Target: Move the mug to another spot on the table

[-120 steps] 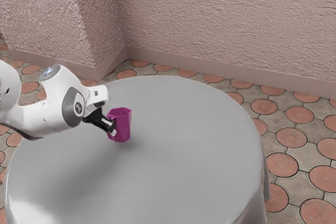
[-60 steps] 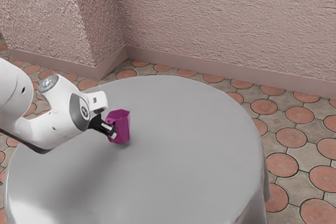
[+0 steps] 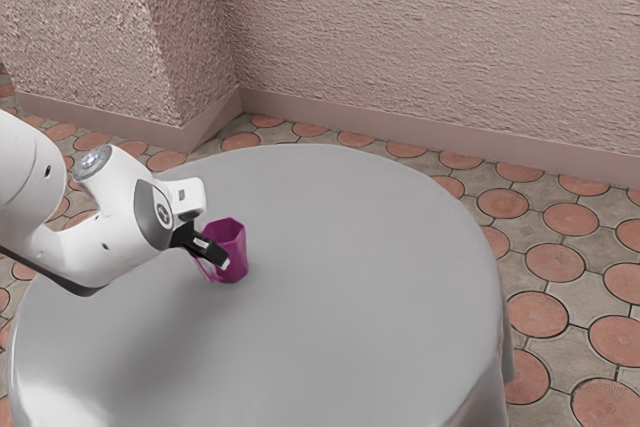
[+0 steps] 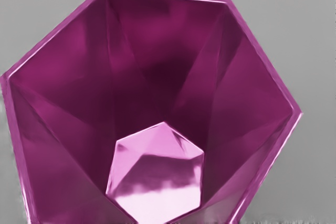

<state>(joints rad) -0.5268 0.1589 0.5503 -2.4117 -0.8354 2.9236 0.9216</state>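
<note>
A magenta faceted mug (image 3: 230, 248) stands upright on the round grey table (image 3: 380, 277), toward the exterior view's left. My gripper (image 3: 213, 256) comes in from the left and is open at the mug's handle side, its black fingers (image 3: 222, 261) spread. In the wrist view I look straight down into the mug (image 4: 152, 87), with its pale hexagonal bottom just under my hand. Grey tabletop (image 4: 310, 35) shows around the rim.
The grey tabletop stretches wide toward the exterior view's right and front. Its rim (image 3: 497, 277) drops off to a tiled floor (image 3: 570, 247). A rough pink wall (image 3: 420, 37) stands behind the table.
My hand has come down and turned, bringing the mug from a tilted, raised pose to upright on the table, slightly lower in the exterior view.
</note>
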